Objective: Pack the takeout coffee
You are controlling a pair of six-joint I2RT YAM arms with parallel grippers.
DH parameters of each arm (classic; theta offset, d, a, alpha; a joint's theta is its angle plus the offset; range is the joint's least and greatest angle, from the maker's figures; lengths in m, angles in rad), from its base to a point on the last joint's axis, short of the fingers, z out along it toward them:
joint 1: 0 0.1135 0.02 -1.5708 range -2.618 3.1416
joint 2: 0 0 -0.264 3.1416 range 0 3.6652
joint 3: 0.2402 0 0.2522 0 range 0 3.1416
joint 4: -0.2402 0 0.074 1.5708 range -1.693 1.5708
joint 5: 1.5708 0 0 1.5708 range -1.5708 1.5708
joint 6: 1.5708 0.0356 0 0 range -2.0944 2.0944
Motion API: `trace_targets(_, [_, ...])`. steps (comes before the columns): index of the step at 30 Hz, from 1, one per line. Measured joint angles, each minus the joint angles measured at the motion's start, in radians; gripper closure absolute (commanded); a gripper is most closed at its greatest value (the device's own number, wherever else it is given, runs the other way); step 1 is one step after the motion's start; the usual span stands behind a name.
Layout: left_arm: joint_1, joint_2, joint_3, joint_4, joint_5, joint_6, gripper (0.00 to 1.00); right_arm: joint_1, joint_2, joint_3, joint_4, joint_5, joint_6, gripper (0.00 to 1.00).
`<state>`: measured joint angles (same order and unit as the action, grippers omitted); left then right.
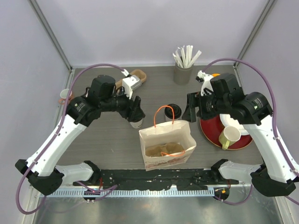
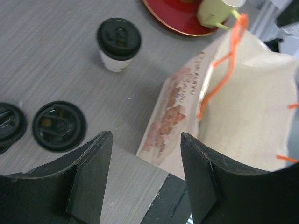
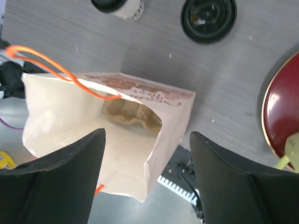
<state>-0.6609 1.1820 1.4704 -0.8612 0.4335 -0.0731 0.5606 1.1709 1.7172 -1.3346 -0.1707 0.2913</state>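
Two small cream cups with black lids, each fitting the takeout coffee, stand behind the paper bag (image 1: 166, 140). One (image 1: 136, 122) (image 2: 59, 126) (image 3: 122, 6) is at the bag's far left corner, just under my left gripper (image 1: 136, 112). The other (image 1: 172, 108) (image 2: 118, 44) (image 3: 208, 18) stands farther right. The left gripper (image 2: 145, 140) is open with nothing between its fingers. My right gripper (image 1: 190, 112) (image 3: 148, 140) hangs open above the bag's right wall (image 3: 173, 130). The bag (image 2: 247, 107) stands open, with orange handles and a brown cup tray (image 3: 131, 116) inside.
A red plate (image 1: 210, 128) with a yellow-green mug (image 1: 230, 136) lies right of the bag. A grey holder of white sticks (image 1: 183, 72) stands at the back, a wooden piece (image 1: 138, 76) behind the left arm, a small pinkish mug (image 1: 64, 94) far left. Another black lid (image 2: 7, 123) lies by the left cup.
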Motion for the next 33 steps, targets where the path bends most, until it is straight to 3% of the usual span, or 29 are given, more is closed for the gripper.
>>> trace_targets(1, [0.01, -0.002, -0.006, 0.006, -0.023, -0.007, 0.36, 0.0, -0.009, -0.022, -0.006, 0.0, 0.005, 0.34])
trace_targets(4, [0.039, -0.014, -0.046, 0.026, -0.066, -0.025, 0.36, 0.0, -0.021, -0.09, -0.019, 0.005, 0.022, 0.44])
trace_targets(10, [0.064, -0.061, -0.115, 0.026, -0.112, -0.026, 0.35, 0.002, -0.015, -0.209, -0.028, -0.014, 0.043, 0.54])
trace_targets(16, [0.066, -0.089, -0.121, 0.032, -0.121, -0.02, 0.35, 0.016, 0.017, -0.212, -0.034, -0.017, 0.047, 0.83])
trace_targets(22, [0.066, -0.089, -0.124, 0.035, -0.126, -0.001, 0.35, 0.02, 0.068, -0.158, -0.034, 0.009, -0.021, 0.98])
trace_targets(33, [0.066, -0.09, -0.126, 0.035, -0.128, 0.025, 0.35, 0.02, 0.155, -0.001, -0.038, 0.055, -0.133, 0.99])
